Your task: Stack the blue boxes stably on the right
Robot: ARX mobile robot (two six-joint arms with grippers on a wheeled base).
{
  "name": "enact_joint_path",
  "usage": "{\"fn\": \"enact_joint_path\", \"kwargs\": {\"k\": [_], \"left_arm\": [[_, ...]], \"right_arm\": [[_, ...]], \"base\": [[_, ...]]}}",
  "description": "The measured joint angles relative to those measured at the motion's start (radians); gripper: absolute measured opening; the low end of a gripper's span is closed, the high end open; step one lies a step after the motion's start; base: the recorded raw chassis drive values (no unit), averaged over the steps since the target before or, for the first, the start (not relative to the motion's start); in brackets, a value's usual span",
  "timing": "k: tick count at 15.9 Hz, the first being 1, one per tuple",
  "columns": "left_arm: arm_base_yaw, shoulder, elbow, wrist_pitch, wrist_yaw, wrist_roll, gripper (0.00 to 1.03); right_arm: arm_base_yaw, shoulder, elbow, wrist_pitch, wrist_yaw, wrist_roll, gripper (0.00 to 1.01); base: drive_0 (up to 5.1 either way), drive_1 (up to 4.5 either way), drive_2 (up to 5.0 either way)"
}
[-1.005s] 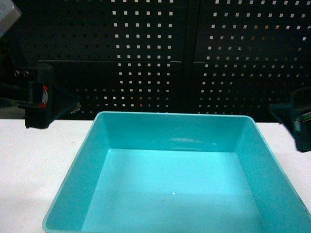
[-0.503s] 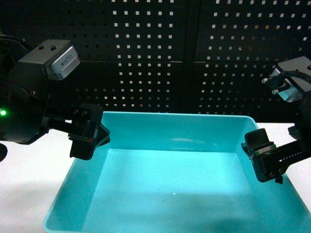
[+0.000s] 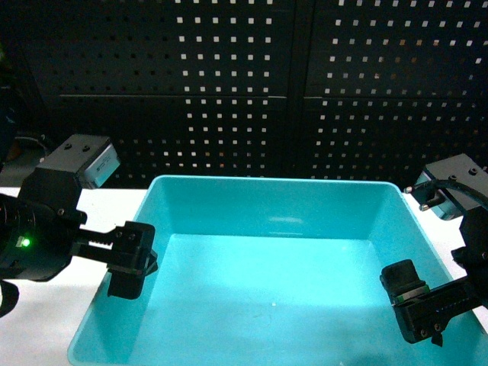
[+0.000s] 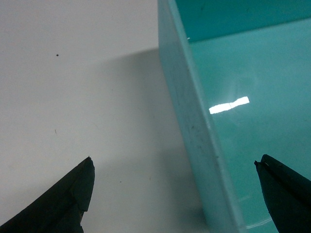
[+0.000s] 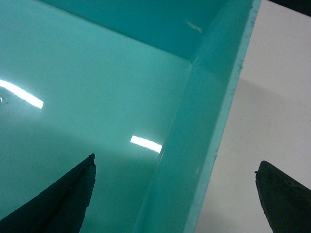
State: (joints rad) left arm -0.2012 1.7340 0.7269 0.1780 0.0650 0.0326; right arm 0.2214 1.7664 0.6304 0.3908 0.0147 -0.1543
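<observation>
One blue box (image 3: 274,204), a glossy turquoise tub, sits empty on the white table (image 3: 46,324) and fills the middle of the head view. My left gripper (image 3: 133,263) is open and straddles the tub's left wall (image 4: 194,121), one finger outside over the table and one inside; the wall touches neither finger. My right gripper (image 3: 427,305) is open too and straddles the right wall (image 5: 214,126) the same way, with nothing touching its fingers. In the wrist views the left gripper (image 4: 174,161) and the right gripper (image 5: 175,162) each have their jaws wide apart.
A black perforated panel (image 3: 244,91) stands close behind the table. Bare white table shows left of the tub (image 4: 73,73) and right of it (image 5: 277,97). The tub's front edge runs out of the bottom of the head view.
Both arms have come in from the edges of the view and dropped lower. Each open gripper now sits over a side wall of the tub. The tub has not moved.
</observation>
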Motion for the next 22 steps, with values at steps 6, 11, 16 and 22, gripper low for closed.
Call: {"fn": "enact_joint_path", "kwargs": {"k": [6, 11, 16, 22], "left_arm": [[-0.030, 0.033, -0.019, 0.028, -0.018, -0.044, 0.98], [-0.031, 0.041, -0.018, 0.024, -0.039, -0.079, 0.98], [-0.053, 0.051, -0.004, 0.007, -0.042, -0.140, 0.98], [-0.052, 0.071, -0.007, 0.011, -0.074, -0.187, 0.51]], "right_arm": [[-0.032, 0.039, -0.009, 0.006, -0.002, 0.016, 0.78], [-0.016, 0.041, -0.011, 0.008, 0.007, 0.039, 0.23], [-0.004, 0.045, -0.010, 0.029, -0.007, 0.165, 0.07], [0.001, 0.045, -0.020, 0.044, -0.003, 0.166, 0.07]], "base": [[0.0, 0.00, 0.0], [0.0, 0.00, 0.0], [0.0, 0.00, 0.0], [0.0, 0.00, 0.0]]}}
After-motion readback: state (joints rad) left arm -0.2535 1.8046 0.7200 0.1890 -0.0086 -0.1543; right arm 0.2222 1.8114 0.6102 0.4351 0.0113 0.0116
